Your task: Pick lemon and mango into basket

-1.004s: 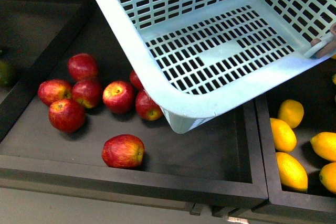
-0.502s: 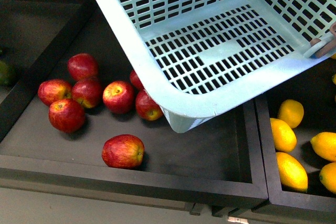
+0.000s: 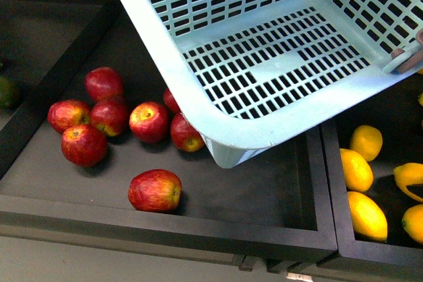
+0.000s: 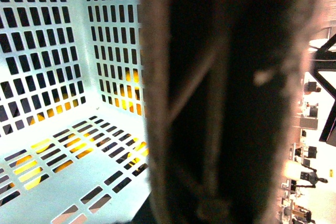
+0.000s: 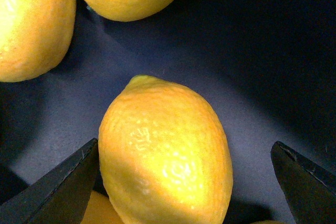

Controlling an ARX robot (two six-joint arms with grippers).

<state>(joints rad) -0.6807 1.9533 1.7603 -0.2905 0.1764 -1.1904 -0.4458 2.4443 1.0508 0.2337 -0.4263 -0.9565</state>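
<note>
The pale teal basket [image 3: 264,70] hangs tilted over the bins and fills the top of the front view. Its inside is empty. A blurred brown handle [image 4: 210,103] fills the left wrist view right at the camera; my left gripper is shut on the basket there, its fingers hidden. In the right wrist view, my right gripper [image 5: 184,182] is open, with a bright yellow lemon [image 5: 165,150] between its dark fingertips [image 5: 63,182], nearer one of them. In the front view a dark shape covers part of a lemon [image 3: 404,175] at the right edge. No mango is in view.
Several red apples [image 3: 152,122] lie in the middle dark bin [image 3: 264,196], one apart [image 3: 154,190] near its front wall. More lemons [image 3: 366,214] lie in the right bin, and two show beside the gripper [image 5: 31,24]. A dark green fruit [image 3: 6,92] sits at the far left.
In the front view a dark shape has come over the lemon at the right edge and hides part of it. The basket and the apples have stayed put.
</note>
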